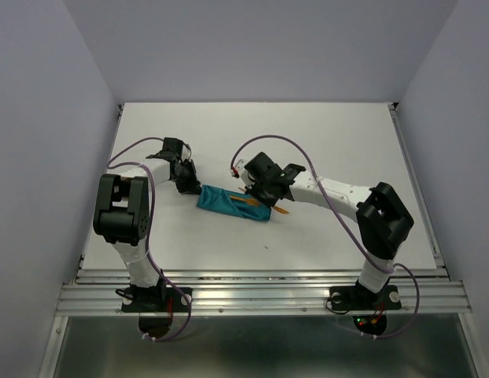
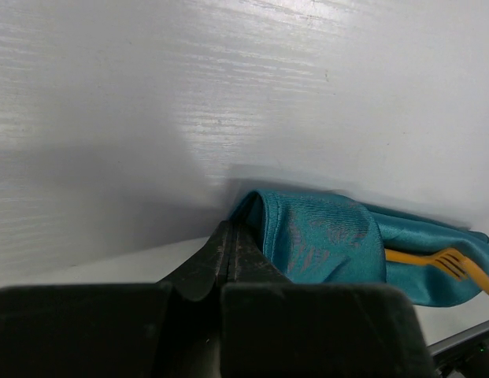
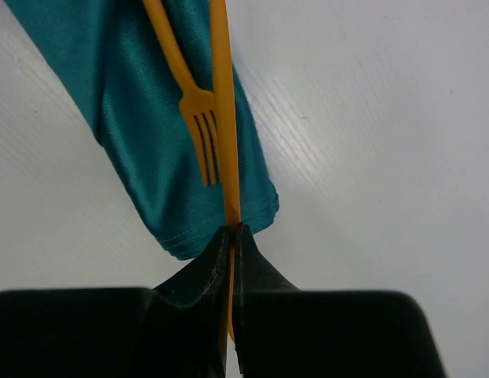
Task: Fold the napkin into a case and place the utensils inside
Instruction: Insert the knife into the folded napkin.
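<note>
One white table carries everything, walled by pale panels on three sides. Both arms reach inward from the near edge and meet at the middle of the table, the left arm bent sharply at its elbow, the right arm stretched low across the surface.

Between them lies the case, a narrow teal strip of folded cloth set slantwise, its left end nearer the back wall. In the left wrist view the case bulges up in a soft arch at that end.

The left claw is pinched tight at the case's left end, its tips meeting the cloth edge and seemingly nipping it. The right claw sits at the opposite end of the case, clamped narrowly on the second utensil, a straight orange strip that runs from between the fingers up over the cloth; what kind it is cannot be told.

Just beside that strip the fork lies on the teal cloth, tines pointing toward the right claw. From the left wrist the fork shows its handle slipped under a fold, tines exposed.
</note>
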### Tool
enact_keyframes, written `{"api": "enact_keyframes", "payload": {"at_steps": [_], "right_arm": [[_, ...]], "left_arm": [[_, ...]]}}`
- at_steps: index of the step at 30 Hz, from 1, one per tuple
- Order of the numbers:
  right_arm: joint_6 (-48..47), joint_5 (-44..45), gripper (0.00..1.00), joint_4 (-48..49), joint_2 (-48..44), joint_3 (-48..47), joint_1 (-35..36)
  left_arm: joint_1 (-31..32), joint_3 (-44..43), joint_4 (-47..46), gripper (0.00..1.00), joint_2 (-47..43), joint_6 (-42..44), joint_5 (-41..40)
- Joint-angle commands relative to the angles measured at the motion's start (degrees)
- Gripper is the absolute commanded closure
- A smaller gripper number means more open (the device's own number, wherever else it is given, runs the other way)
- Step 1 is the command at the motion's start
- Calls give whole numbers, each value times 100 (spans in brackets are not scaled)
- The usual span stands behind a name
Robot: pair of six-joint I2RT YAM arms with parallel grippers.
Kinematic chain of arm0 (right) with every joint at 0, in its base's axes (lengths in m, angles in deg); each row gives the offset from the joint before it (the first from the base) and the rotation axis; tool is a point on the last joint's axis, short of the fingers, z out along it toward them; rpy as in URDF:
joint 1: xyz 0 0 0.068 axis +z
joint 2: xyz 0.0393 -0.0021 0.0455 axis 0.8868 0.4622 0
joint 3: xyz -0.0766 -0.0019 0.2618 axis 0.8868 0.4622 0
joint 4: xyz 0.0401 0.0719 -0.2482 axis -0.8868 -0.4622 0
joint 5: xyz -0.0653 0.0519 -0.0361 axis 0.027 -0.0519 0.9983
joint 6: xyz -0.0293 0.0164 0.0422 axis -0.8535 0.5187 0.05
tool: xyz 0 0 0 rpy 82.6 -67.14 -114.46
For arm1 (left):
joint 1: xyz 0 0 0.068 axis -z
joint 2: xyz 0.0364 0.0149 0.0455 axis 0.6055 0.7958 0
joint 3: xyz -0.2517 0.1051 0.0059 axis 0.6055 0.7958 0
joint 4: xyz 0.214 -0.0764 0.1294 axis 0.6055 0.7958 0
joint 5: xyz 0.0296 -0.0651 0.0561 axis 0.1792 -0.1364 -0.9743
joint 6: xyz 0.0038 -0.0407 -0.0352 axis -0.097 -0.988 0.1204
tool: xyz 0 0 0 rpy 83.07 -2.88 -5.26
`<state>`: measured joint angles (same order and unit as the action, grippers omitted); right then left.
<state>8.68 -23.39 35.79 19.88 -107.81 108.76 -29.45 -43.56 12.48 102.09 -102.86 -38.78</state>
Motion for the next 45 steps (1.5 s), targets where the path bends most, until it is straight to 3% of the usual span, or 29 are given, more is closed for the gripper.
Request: {"api": "enact_keyframes", "payload": {"at_steps": [1,16,45], "right_arm": [[-205,95,99,-309,143,-211,275],[-443,25,99,-476,424,-254,575],[-724,-274,99,-555,1707,-1863,891]], "left_arm": [[-8,102,251,98,-291,142,-140],[-8,-29,287,98,-239,159,-132],[1,-153,190,98,7,150,35]]}}
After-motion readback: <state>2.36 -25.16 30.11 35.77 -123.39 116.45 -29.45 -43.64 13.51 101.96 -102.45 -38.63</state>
